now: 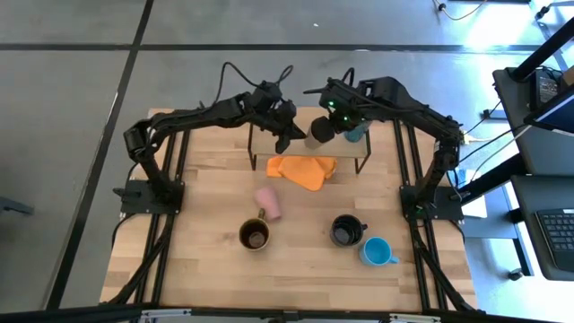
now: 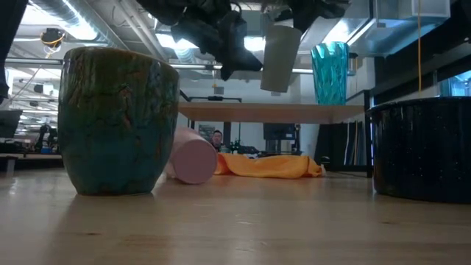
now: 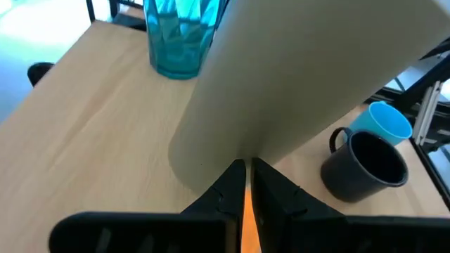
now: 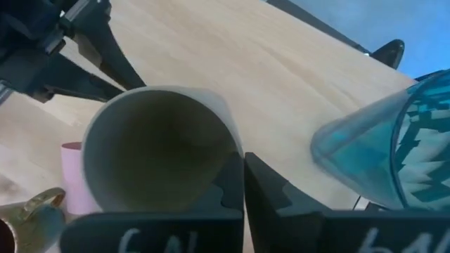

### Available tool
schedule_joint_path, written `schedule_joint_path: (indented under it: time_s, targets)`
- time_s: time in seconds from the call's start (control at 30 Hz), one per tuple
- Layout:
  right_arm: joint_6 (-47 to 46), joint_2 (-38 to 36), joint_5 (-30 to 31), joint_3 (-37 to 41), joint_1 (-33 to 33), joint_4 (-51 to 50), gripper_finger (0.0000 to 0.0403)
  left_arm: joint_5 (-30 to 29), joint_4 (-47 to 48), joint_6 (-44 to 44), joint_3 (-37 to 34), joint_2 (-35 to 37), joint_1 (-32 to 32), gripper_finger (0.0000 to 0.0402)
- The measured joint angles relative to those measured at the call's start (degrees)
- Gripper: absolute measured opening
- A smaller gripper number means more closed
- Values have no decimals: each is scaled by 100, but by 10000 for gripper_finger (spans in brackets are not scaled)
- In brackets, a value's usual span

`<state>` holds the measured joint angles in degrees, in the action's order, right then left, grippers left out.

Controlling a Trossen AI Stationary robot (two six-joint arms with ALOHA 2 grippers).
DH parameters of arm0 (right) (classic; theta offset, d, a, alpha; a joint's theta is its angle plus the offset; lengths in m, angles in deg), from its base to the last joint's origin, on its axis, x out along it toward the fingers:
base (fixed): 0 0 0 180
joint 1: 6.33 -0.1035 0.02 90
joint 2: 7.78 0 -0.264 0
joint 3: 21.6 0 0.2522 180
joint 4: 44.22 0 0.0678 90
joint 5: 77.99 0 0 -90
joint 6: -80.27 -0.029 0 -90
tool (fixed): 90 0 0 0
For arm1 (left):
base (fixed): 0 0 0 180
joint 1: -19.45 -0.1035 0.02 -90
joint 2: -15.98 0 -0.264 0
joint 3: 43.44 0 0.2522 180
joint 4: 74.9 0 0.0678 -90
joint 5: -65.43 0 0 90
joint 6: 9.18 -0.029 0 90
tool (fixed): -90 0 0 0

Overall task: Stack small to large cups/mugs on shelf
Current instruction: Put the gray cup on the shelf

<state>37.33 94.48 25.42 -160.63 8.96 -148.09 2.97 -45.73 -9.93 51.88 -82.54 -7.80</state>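
An olive-grey cup (image 2: 280, 57) hangs above the shelf (image 2: 243, 112), with my right gripper (image 4: 242, 176) shut on it. My left gripper (image 3: 247, 169) is shut; its tips sit right at the cup's outer wall (image 3: 281, 91), low on its side. The teal tumbler (image 2: 330, 72) stands upright on the shelf just beside the cup. On the table below, the pink cup (image 1: 268, 203) lies on its side. The mustard-brown mug (image 1: 255, 235), black mug (image 1: 346, 231) and light blue mug (image 1: 377, 251) stand upright near the front. My right gripper pinches the olive-grey cup's rim (image 4: 238, 151), one finger inside the cup and one outside, coming from above and slanting down. The cup hangs mouth up, a little tilted, clear of the shelf. My left gripper: whether its shut tips touch the cup's wall I cannot tell.
An orange cloth (image 1: 303, 170) lies crumpled on the table under the shelf's front edge. The shelf's black legs (image 1: 251, 148) stand at either end. The shelf board (image 3: 91, 119) left of the tumbler is bare.
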Motion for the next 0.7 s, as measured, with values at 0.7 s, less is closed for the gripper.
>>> schedule_joint_path:
  time_s: [0.7]
  targets:
    - [-22, 4, -82, -2, -9, 18, 20, 117, -557, 61, -2, -387, 217, 18]
